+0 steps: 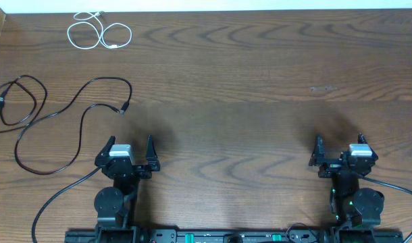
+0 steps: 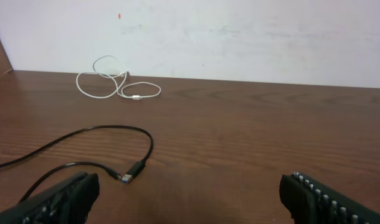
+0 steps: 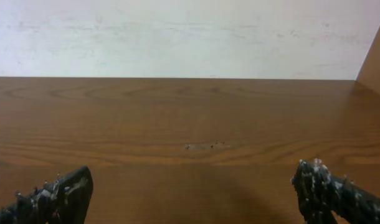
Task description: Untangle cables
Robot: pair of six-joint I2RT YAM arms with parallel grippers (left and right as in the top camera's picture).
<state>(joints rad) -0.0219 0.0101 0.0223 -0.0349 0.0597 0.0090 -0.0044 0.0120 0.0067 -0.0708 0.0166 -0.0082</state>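
A white cable [image 1: 98,32] lies coiled in loose loops at the far left of the table; it also shows in the left wrist view [image 2: 115,84]. A black cable [image 1: 64,115] snakes across the left side, its USB plug [image 2: 134,172] lying just ahead of my left gripper. Another black cable [image 1: 13,101] is looped at the far left edge. The two black cables cross each other; the white one lies apart. My left gripper [image 1: 130,146] is open and empty near the front edge. My right gripper [image 1: 340,146] is open and empty at the front right, far from the cables.
The wooden table [image 1: 260,88] runs to a white wall [image 2: 240,37] at the back. Thick black robot leads [image 1: 57,199] trail beside the left arm base and by the right base [image 1: 402,192].
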